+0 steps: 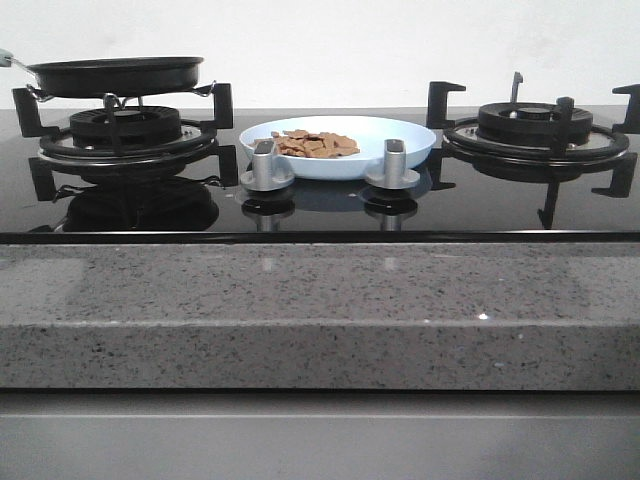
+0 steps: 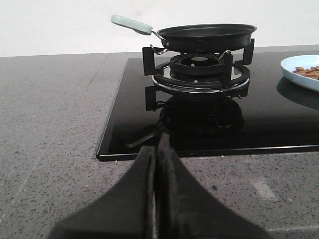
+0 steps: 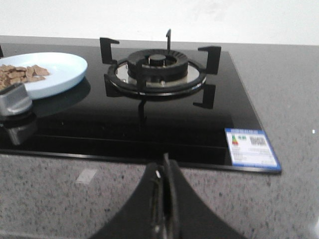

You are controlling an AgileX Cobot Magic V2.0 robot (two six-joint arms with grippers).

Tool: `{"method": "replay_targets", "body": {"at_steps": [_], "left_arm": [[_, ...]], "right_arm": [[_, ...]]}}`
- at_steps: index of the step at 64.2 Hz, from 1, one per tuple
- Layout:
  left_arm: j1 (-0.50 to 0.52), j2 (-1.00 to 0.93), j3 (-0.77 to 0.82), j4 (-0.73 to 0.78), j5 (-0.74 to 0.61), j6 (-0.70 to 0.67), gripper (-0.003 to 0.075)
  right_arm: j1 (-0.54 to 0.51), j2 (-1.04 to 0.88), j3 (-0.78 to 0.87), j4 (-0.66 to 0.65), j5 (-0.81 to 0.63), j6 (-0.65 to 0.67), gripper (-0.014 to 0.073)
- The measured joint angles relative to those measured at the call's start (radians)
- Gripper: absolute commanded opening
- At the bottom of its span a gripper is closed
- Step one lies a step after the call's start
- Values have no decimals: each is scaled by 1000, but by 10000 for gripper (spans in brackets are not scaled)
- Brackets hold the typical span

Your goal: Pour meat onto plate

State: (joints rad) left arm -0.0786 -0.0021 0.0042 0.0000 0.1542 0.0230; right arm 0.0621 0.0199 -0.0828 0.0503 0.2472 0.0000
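Now meat (image 1: 313, 144) heaped on plate (image 1: 400, 133) mid-hob; frying pan (image 1: 115, 76) on burner at plate's 9 o'clock. Left gripper (image 2: 156, 164) pressed together, empty; right gripper (image 3: 164, 186) likewise, over counter (image 1: 320, 310).

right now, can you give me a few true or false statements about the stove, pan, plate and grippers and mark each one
1. The meat lies on the plate. True.
2. The frying pan sits on the right burner. False: it sits on the left burner; the right burner has nothing on it.
3. The left gripper holds the pan handle. False: its fingers are closed on nothing, above the stone counter, apart from the handle.
4. The plate stands between the two burners, behind the two knobs. True.
5. The right gripper is open wide. False: its fingers are pressed together, empty.
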Motion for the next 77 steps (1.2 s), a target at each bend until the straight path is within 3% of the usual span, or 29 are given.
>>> {"method": "replay_targets", "body": {"at_steps": [12, 77], "left_arm": [[0, 0, 0, 0, 0, 0, -20], [0, 0, 0, 0, 0, 0, -20]], "right_arm": [[-2, -28, 107, 0, -63, 12, -70], [-2, -30, 109, 0, -119, 14, -70]]}}
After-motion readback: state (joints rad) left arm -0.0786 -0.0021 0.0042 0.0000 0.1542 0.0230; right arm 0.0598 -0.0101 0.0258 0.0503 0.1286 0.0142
